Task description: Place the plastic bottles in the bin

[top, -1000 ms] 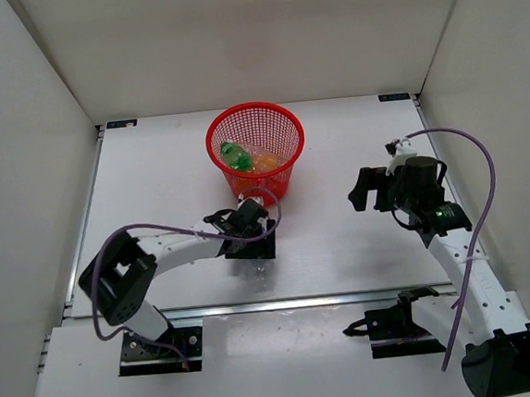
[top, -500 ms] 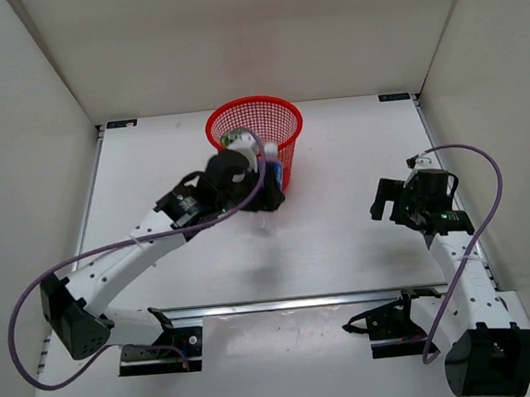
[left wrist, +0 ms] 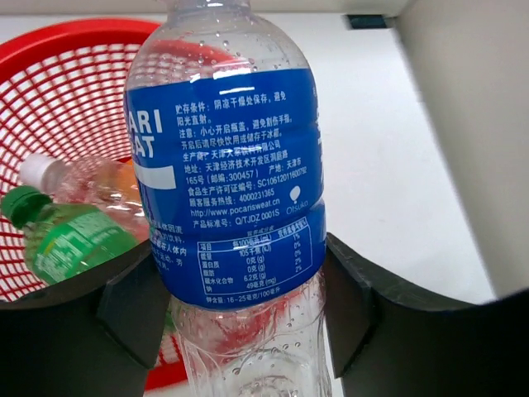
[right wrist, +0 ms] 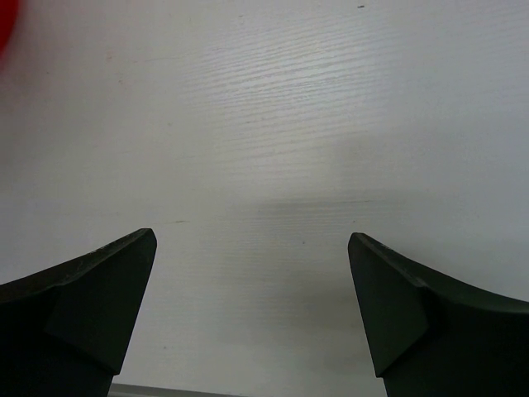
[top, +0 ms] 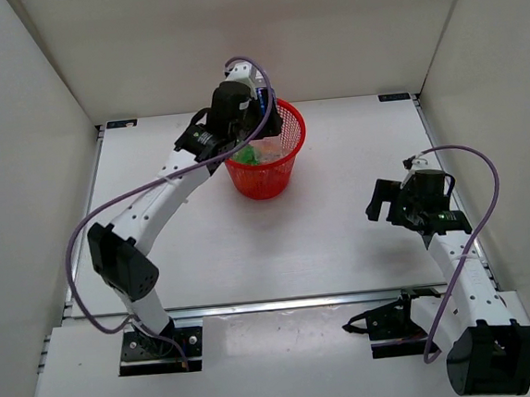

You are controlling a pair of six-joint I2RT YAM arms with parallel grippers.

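Observation:
My left gripper (top: 259,113) is opening around the clear bottle with the blue label (left wrist: 231,190) over the far left rim of the red mesh bin (top: 290,150). In the left wrist view the gripper (left wrist: 240,285) has the bottle between its fingers just below its label, with the bin (left wrist: 74,91) behind it. Inside the bin lie a green bottle (left wrist: 70,240) and a clear white-capped bottle (left wrist: 91,184) with orange behind it. Green (top: 246,156) and orange (top: 266,151) also show in the top view. My right gripper (top: 382,199) is open and empty above bare table (right wrist: 252,248).
White walls enclose the table on the left, back and right. The right arm's purple cable (top: 487,188) loops beside it. The table's metal front rail (top: 283,302) runs between the arm bases.
My left arm has lifted the blue-label bottle from the table in front of the bin up and back over the bin. The right arm pulled right, then held still.

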